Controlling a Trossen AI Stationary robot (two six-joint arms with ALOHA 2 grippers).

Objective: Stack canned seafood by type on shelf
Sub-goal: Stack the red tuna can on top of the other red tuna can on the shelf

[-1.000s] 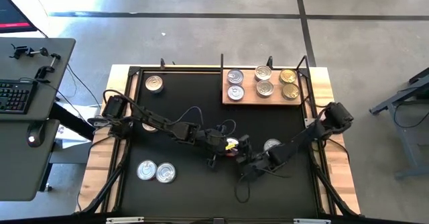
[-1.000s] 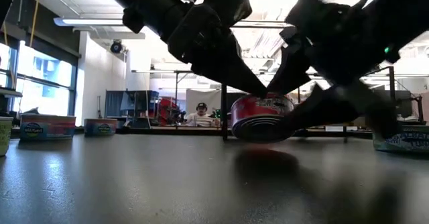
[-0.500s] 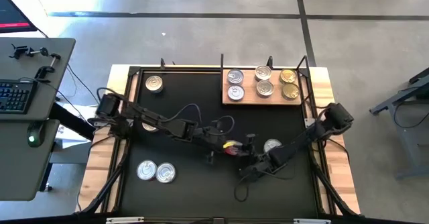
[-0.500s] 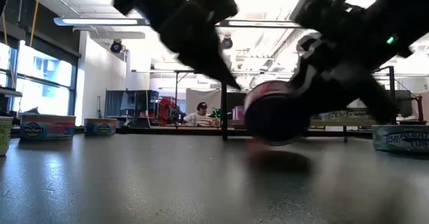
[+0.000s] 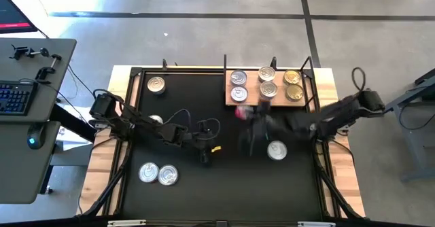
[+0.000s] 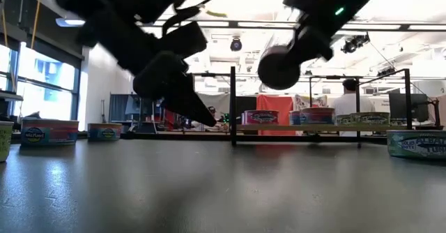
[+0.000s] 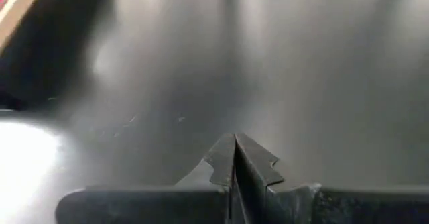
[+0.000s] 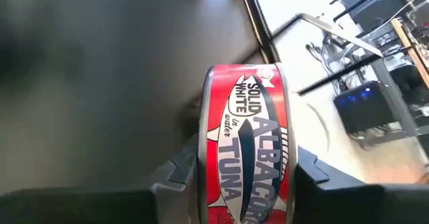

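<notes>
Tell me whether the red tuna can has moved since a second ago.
Yes. Held in the right tool, the red tuna can has gone from mid-table up toward the shelf, and is now just short of its near edge.

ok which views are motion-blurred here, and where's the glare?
High view: right hand and its red can are smeared near the shelf. Low view: both arms blur against bright ceiling lights. Left wrist view: soft glare patches on the black table. Right wrist view: the albacore tuna label reads sharp.
</notes>
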